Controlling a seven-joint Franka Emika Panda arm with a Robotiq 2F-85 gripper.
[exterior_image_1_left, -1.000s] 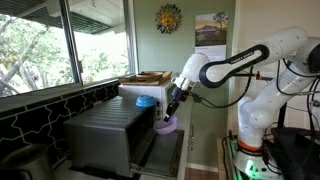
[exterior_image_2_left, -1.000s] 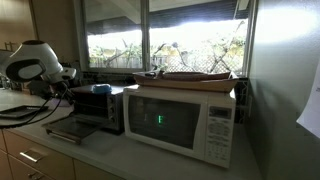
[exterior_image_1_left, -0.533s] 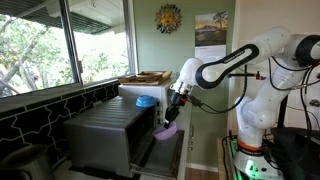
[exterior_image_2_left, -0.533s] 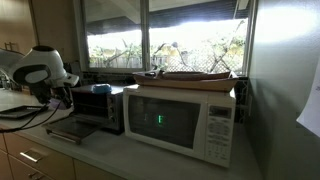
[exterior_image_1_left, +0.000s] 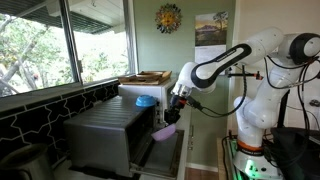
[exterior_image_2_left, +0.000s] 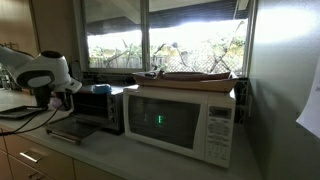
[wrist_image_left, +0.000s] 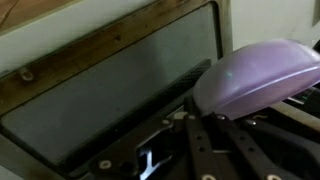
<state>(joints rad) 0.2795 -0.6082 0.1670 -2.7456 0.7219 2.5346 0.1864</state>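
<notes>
One lilac bowl (wrist_image_left: 262, 75) clamped in closed fingers (wrist_image_left: 200, 145) beside toaster oven (exterior_image_1_left: 105, 130); microwave display (exterior_image_2_left: 160, 121) unreadable.

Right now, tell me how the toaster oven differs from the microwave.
The toaster oven is dark and smaller; the microwave is white and larger. The toaster oven's door hangs open, the microwave's is shut. A blue item sits on the toaster oven, a wooden tray on the microwave. Both stand side by side on the counter.

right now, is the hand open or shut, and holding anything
Hand: closed, holding the purple bowl.
</notes>
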